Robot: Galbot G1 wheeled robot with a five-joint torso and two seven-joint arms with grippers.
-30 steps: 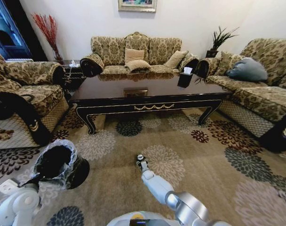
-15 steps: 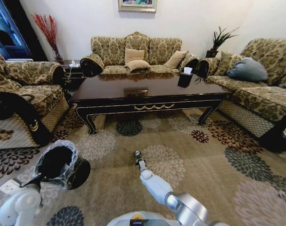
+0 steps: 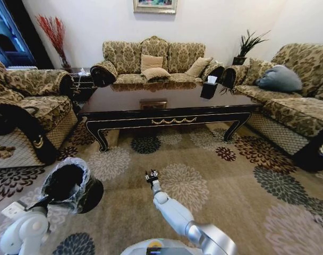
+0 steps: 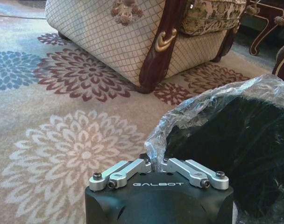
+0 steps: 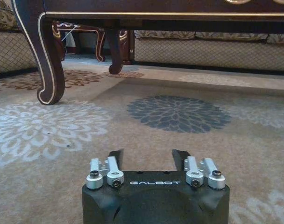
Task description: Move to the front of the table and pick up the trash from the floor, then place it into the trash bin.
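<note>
- The left gripper is pinching the rim of the clear bag that is lining the bin. The bin is sitting on the carpet in front of the table, off its left end.
- The bin seems to be leaning in the head view. If the arm is pulling on that thin film, the bag could be tearing or sliding off the rim, or the bin could be tipping and spilling.
- The right gripper is hovering low over the carpet in front of the table, a little left of its middle. Its fingers are standing spread, with nothing between them.
- Being so low, it is risking a scrape on the pile if it is dropping any further, and a swing toward the bin could be knocking it over.
- Where the trash is lying is hard to judge. The carpet's busy flowers in front of the table could be masking small scraps, and a couple of dark specks in the right wrist view are too small to name.
- The bin's inside is reading as plain black, so I cannot tell what is lying in it.
- Its base is being cut off in the left wrist view, and the gripper body is covering the left fingertips.
</note>
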